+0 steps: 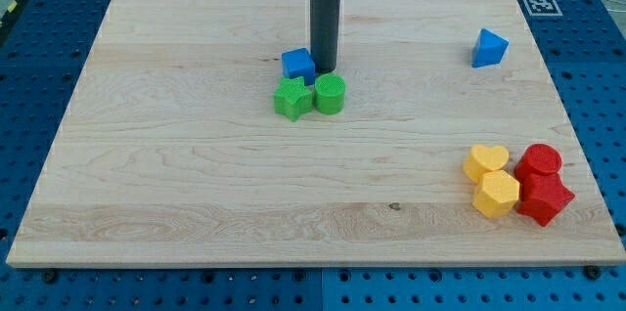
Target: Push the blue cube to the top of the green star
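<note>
The blue cube (298, 64) sits just above the green star (292, 99), touching or nearly touching its upper edge, near the board's upper middle. A green cylinder (331, 94) stands right beside the star on its right. My tip (324, 66) is at the cube's right side, touching it or very close, and just above the green cylinder. The dark rod rises from there to the view's top.
A blue triangular block (488, 48) lies at the upper right. At the lower right, a yellow heart (486, 161), a yellow hexagon (497, 194), a red cylinder (539, 162) and a red star-like block (543, 199) are clustered near the wooden board's (196, 184) edge.
</note>
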Available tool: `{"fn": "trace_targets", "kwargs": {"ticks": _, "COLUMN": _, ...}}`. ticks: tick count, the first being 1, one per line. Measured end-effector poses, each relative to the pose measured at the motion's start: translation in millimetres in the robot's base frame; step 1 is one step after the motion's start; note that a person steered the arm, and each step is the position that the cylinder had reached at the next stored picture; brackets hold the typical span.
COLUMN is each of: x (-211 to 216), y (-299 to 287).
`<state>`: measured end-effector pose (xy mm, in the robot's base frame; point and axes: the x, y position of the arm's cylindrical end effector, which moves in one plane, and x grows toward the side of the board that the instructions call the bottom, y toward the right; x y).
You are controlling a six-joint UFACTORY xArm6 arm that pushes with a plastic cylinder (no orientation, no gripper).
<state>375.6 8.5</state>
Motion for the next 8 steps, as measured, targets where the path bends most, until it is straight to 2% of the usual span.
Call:
{"fn": "trace_targets", "kwargs": {"ticks": 1, "x": 0, "y": 0}}
{"fn": "trace_targets", "kwargs": {"ticks": 2, "x": -35, "y": 0}}
{"fn": "trace_targets", "kwargs": {"ticks": 3, "x": -48, "y": -2}}
{"fn": "trace_targets", "kwargs": {"ticks": 4, "x": -29, "y": -9}}
{"fn": "trace_targets", "kwargs": {"ticks": 8, "x": -14, "y": -16}}
